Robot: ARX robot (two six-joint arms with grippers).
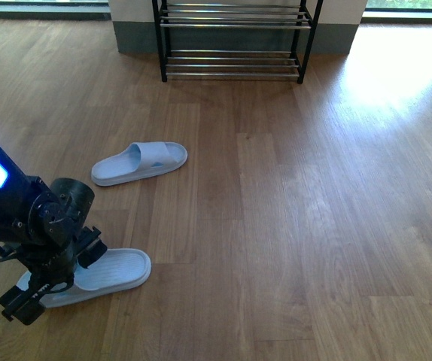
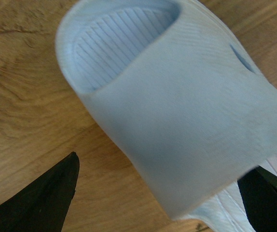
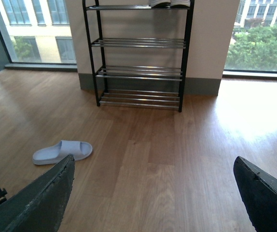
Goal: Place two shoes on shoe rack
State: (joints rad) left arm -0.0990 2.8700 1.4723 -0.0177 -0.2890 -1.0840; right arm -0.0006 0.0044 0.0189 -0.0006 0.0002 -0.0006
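Straddling nearer pale-blue slide (image 1: 120, 269), left jaws spread, shoe rack (image 1: 231, 66) beyond

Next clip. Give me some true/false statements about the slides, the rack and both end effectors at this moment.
1. The near slide and the far slide both lie on the floor. True.
2. One slide sits on the rack. False: neither is on the shoe rack.
3. The left end effector is open around the near slide's strap. True.
4. The right arm grips the far slide. False: the right end effector is open, holding nothing.
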